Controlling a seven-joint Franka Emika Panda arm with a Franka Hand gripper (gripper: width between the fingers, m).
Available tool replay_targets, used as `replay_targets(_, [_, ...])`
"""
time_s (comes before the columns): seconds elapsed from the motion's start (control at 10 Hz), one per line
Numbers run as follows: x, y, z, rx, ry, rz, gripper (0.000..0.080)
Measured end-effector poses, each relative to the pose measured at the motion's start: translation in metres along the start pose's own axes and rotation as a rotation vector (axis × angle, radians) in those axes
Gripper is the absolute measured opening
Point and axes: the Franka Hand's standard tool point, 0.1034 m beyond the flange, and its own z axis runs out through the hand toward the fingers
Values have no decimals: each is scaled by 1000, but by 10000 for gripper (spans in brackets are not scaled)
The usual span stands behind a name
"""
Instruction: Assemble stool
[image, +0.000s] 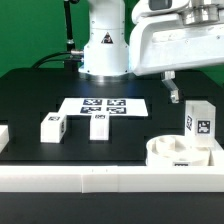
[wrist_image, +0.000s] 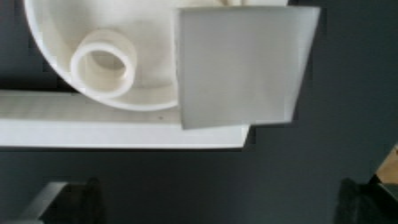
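Note:
The white round seat (image: 176, 152) lies at the exterior view's lower right, against the front rail. One white leg (image: 198, 120) with a square tag stands upright on it. Two more tagged legs (image: 53, 126) (image: 99, 125) lie on the black table in front of the marker board (image: 103, 105). My gripper (image: 172, 88) hangs above and in front of the standing leg, apart from it. In the wrist view the seat (wrist_image: 63, 50) shows one round socket, and the leg (wrist_image: 246, 65) stands beside it. My gripper (wrist_image: 222, 200) is open and empty, with its dark fingers (wrist_image: 71, 200) far apart.
A long white rail (image: 100, 177) edges the table's front, and it also shows in the wrist view (wrist_image: 107, 122) next to the seat. The robot base (image: 103, 45) stands at the back behind the marker board.

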Motion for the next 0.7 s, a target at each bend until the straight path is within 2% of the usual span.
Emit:
replay_targets(0.2, [-2, 0, 1, 1, -18, 0, 649])
replay_targets(0.3, [-11, -3, 2, 13, -139, 3, 649])
replay_targets(0.5, [-11, -5, 4, 37, -339, 6, 649])
replay_targets(0.6, [-16, -8, 1, 52, -460, 5, 649])
replay_targets(0.7, [-8, -8, 4, 54, -453, 5, 649])
